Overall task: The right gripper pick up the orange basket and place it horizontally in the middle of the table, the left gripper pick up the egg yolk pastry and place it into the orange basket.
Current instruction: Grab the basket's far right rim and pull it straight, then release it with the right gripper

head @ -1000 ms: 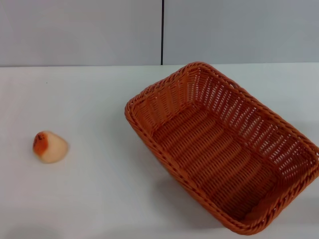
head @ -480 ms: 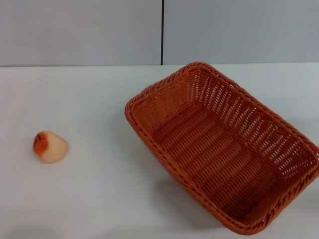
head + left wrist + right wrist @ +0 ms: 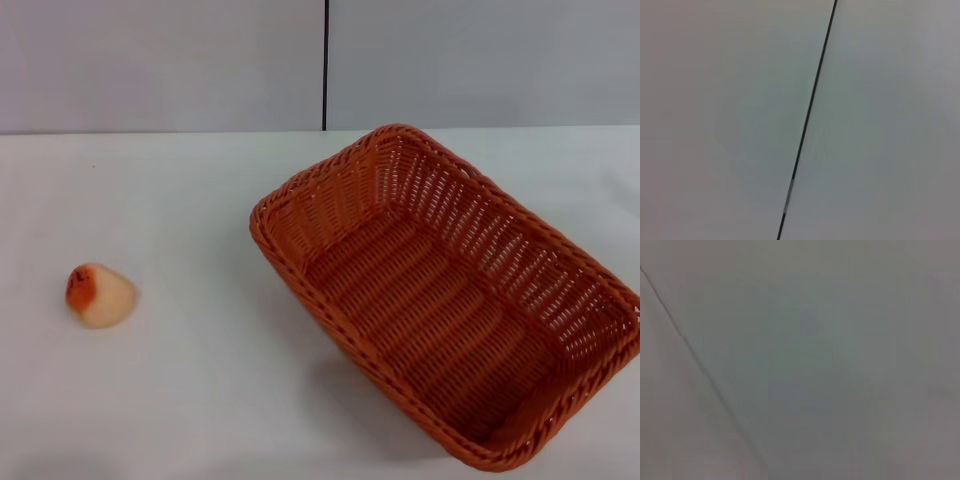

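Plain grey wall panels [image 3: 160, 65] run behind the white table [image 3: 200, 400], with one thin dark seam [image 3: 325, 65] splitting them. On the table's right side sits the orange basket [image 3: 450, 300], turned diagonally, upright and with nothing in it; its near right corner gets cut off at the picture's edge. Way over on the left, well apart from the basket, is the egg yolk pastry [image 3: 100, 295], lying on the table with its browned patch facing left. Nothing stands between the two, just bare tabletop. Neither the left gripper nor the right gripper shows up anywhere, so no telling whether their fingers are spread or pressed together. Both wrist views only catch flat grey panel with a dark seam line [image 3: 807, 120] crossing it.
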You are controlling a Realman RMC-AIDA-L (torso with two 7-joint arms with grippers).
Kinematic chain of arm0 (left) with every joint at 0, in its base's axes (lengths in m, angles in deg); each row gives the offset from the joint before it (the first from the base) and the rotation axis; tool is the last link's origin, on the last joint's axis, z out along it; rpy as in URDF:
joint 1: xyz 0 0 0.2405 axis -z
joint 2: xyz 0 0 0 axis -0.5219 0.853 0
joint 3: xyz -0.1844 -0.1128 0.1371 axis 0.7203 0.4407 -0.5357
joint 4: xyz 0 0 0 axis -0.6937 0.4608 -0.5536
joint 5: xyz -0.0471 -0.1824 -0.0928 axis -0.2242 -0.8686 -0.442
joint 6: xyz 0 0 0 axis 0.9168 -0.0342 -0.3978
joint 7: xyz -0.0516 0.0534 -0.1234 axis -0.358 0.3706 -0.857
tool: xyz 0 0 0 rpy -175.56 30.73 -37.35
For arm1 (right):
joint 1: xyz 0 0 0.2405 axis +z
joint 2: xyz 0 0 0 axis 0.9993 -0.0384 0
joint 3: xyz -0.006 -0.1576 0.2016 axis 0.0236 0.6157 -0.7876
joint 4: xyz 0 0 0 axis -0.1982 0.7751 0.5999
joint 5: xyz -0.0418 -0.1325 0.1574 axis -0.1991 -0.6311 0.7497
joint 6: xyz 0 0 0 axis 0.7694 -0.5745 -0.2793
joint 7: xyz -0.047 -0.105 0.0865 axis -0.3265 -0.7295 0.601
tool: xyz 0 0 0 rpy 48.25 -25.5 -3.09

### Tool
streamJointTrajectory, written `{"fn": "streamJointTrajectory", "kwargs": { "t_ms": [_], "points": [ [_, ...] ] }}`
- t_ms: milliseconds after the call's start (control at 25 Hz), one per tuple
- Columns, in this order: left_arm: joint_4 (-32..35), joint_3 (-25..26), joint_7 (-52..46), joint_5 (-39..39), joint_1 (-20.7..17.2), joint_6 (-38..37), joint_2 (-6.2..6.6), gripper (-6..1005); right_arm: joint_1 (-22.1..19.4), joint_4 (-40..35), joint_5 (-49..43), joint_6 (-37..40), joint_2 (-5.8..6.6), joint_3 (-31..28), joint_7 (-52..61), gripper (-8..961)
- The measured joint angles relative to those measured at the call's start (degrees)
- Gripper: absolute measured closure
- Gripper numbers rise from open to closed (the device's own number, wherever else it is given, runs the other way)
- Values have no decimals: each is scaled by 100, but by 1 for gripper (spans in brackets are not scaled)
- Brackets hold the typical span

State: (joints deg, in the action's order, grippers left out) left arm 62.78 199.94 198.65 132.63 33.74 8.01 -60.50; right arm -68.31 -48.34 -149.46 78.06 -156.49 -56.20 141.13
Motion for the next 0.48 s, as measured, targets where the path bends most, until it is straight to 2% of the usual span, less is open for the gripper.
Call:
{"fn": "streamJointTrajectory", "kwargs": {
  "t_ms": [120,160,200,360,480],
  "points": [
    [14,-4,0,0,-4,-72,-4,152,362,-850,-1306,438,70,177,1155,139],
    [30,-10,0,1,12,-141,-6,152,616,-1152,-1929,822,150,308,1631,139],
    [34,-15,0,1,22,-174,-6,152,616,-1152,-1929,822,150,308,1631,139],
    [36,-98,0,1,47,-241,-5,153,1222,-1252,-2755,1522,376,482,2342,139],
    [36,-103,0,1,47,-242,-4,153,1341,-1249,-2916,1556,403,658,2483,140]
  ]
}}
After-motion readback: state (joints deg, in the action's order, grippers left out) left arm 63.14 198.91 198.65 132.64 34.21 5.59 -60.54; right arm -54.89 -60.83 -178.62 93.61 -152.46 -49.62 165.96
